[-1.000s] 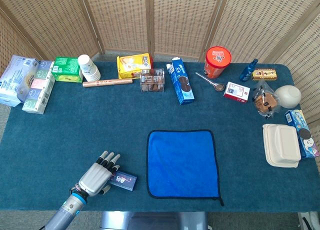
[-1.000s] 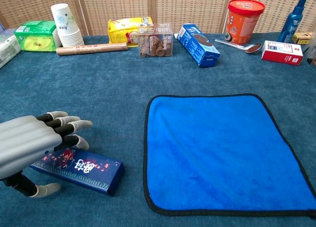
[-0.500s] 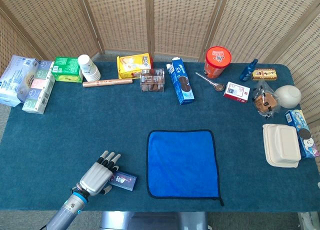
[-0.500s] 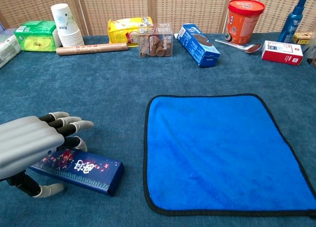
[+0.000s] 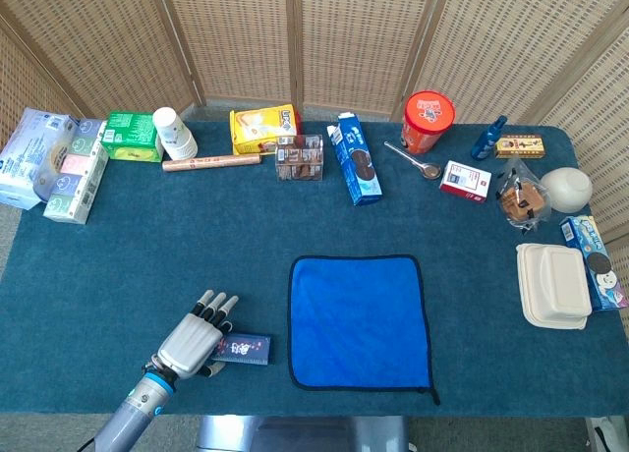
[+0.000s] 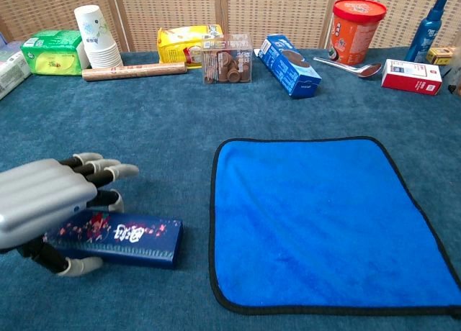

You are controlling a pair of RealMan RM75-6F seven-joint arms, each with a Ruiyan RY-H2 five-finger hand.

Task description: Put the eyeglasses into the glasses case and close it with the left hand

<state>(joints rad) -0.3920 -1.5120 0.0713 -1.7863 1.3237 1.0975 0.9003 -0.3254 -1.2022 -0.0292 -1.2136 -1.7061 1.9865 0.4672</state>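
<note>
Where the table (image 6: pixel 166 137) comes nearest the robot, the closed case (image 6: pixel 122 238) (image 5: pixel 246 348) is gripped at one end by the left hand (image 6: pixel 43 205) (image 5: pixel 192 336), thumb against its near side, fingers spread over the top. Just beside it a blue cloth (image 6: pixel 324 219) is laid flat. Eyeglasses cannot be made out. Along the far edge, boxes, cups (image 6: pixel 94 36) and a red tub (image 6: pixel 355 29) are ranged.

Beside the fingers (image 6: pixel 108 174), toward the worktop's (image 5: pixel 197 236) middle, a blue cloth (image 5: pixel 360 320) lies flat; far beyond them a row holds a paper cup stack (image 5: pixel 174 133), a yellow pack (image 5: pixel 262 127), a blue biscuit box (image 5: pixel 355 159) and an orange tub (image 5: pixel 428 121)
</note>
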